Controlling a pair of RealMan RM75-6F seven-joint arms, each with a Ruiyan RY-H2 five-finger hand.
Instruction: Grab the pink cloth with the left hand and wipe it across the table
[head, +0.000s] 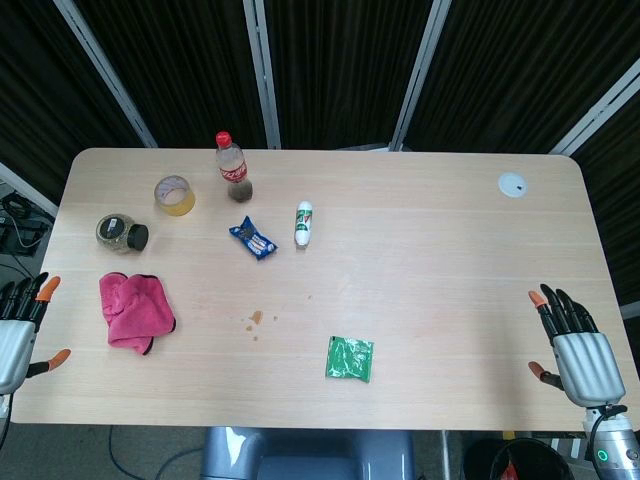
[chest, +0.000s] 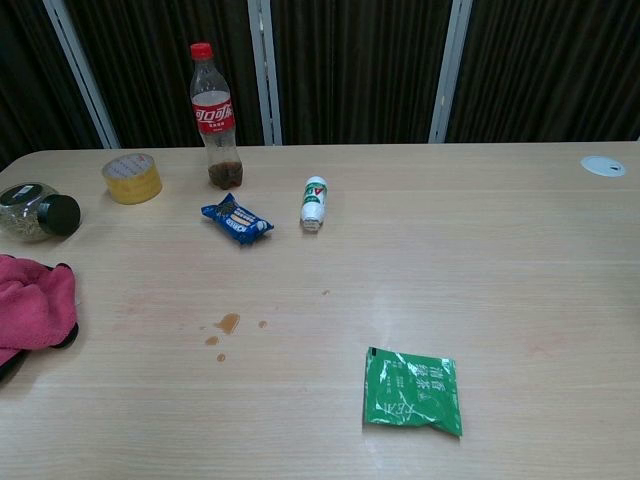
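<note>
The pink cloth lies crumpled on the left side of the table; in the chest view the cloth shows at the left edge. My left hand hovers at the table's left edge, a little left of the cloth, fingers apart and holding nothing. At the table's right front edge my right hand is open too, far from the cloth. Neither hand shows in the chest view. Small brown spill spots mark the wood to the right of the cloth.
A jar with a black lid, a tape roll, a cola bottle, a blue snack pack and a white bottle sit behind the cloth. A green packet lies front centre. A white disc sits far right.
</note>
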